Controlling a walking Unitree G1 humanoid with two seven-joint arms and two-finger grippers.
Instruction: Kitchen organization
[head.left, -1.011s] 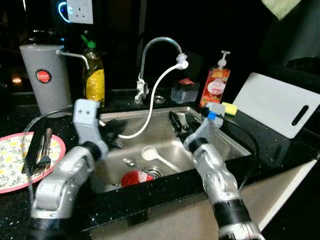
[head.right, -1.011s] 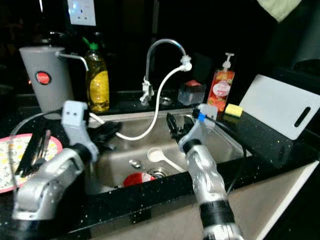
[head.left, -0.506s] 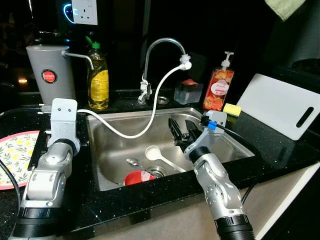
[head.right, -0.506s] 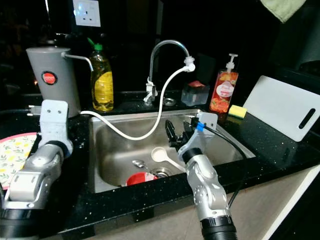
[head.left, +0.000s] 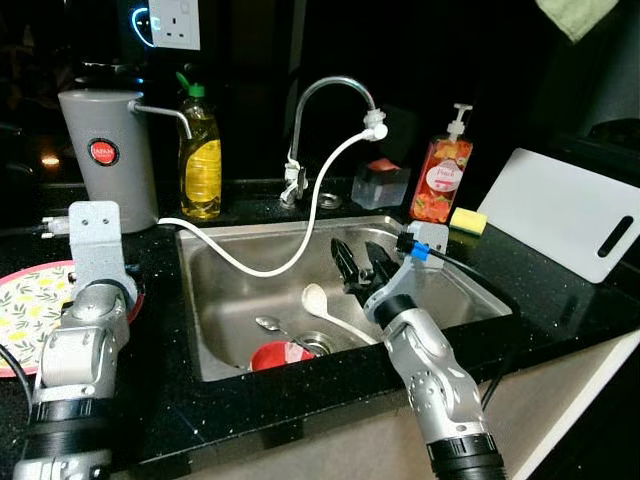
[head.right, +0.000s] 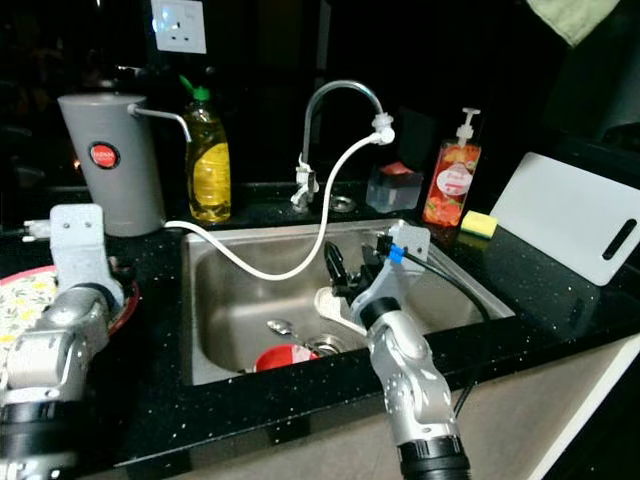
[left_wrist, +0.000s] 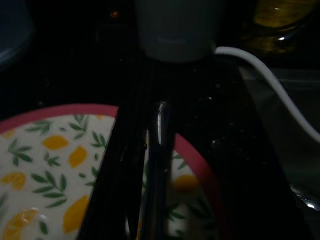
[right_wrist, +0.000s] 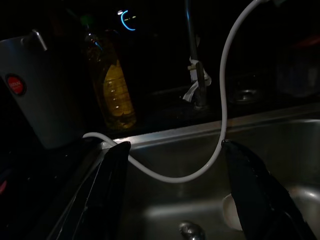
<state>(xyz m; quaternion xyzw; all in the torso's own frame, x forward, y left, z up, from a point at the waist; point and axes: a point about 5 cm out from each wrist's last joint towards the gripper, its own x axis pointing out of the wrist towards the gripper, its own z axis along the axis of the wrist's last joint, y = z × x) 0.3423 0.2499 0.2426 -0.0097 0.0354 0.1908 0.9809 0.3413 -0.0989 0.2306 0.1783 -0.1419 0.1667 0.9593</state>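
Hovering my right gripper (head.left: 357, 262), fingers spread, above the sink (head.left: 225, 330) | left gripper (left_wrist: 145, 200) over the lemon-print plate (left_wrist: 45, 170), apparently clamping a metal utensil (left_wrist: 159, 150) for unloading

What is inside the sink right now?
In the sink: a white spoon, a metal spoon, a red bowl partly hidden by the front rim, and the open right hand above them.
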